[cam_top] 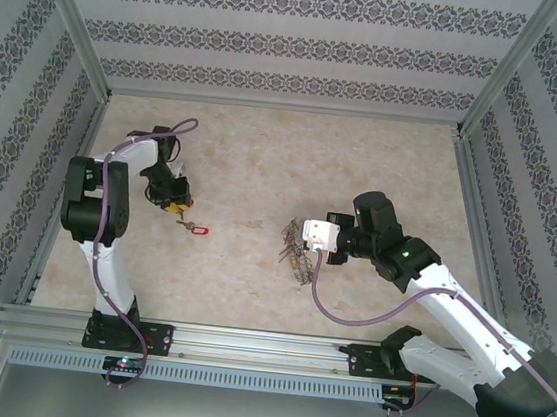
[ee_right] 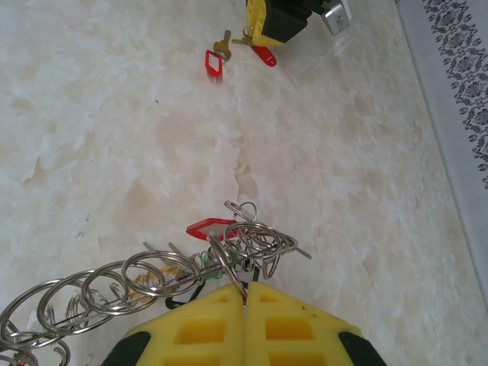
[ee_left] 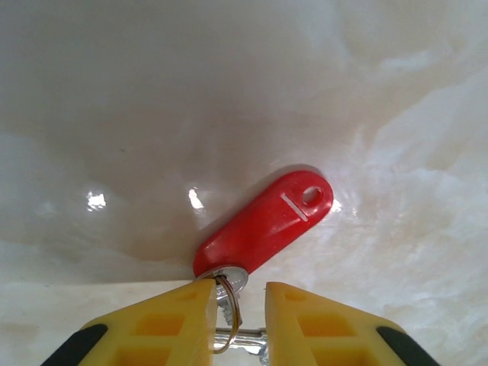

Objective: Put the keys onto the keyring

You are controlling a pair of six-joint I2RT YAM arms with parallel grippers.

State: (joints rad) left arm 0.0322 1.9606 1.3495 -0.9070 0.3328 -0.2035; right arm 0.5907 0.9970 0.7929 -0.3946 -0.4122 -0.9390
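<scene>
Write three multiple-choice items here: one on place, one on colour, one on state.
1. On the table, the keyring lies: A at the far edge; B near the middle, at the right gripper; C at the near edge.
2. The tag ahead of the left gripper is: A red; B green; C blue.
3. The right gripper is: A wide open; B shut on nothing; C shut on the keyring.
Answers: B, the top view shows it there; A, the left wrist view shows red; C, its fingers meet on a loop.
</scene>
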